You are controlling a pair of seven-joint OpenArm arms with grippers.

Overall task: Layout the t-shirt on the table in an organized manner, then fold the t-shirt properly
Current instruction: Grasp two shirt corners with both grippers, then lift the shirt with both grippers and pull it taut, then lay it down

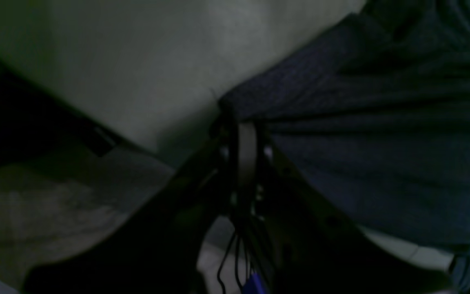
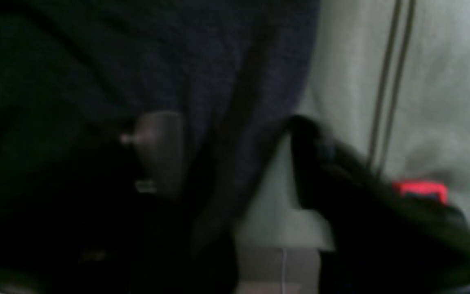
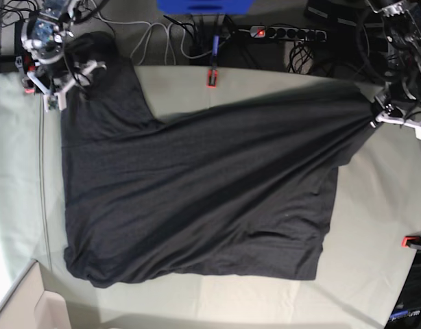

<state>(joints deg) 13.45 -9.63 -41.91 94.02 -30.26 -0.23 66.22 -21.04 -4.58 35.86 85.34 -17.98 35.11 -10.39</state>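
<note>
The charcoal t-shirt (image 3: pixel 197 199) lies spread over the pale grey-green table (image 3: pixel 375 240), plain side up, pulled into a point at the right. At that point my left gripper (image 3: pixel 378 113) is shut on the fabric; in the left wrist view its closed tips (image 1: pixel 229 108) pinch the t-shirt (image 1: pixel 382 122) edge above the table (image 1: pixel 137 61). My right gripper (image 3: pixel 73 82) is at the shirt's far left corner. In the right wrist view it (image 2: pixel 235 159) stands open, jaws apart around a fold of t-shirt (image 2: pixel 178 61), with the table (image 2: pixel 443 102) beside it.
Red clamps sit at the table's back edge (image 3: pixel 212 77) and right edge (image 3: pixel 413 240); one red clamp (image 2: pixel 420 190) shows beside my right gripper. A power strip (image 3: pixel 286 32) and cables lie behind the table. A pale box (image 3: pixel 25 301) stands at the near left corner.
</note>
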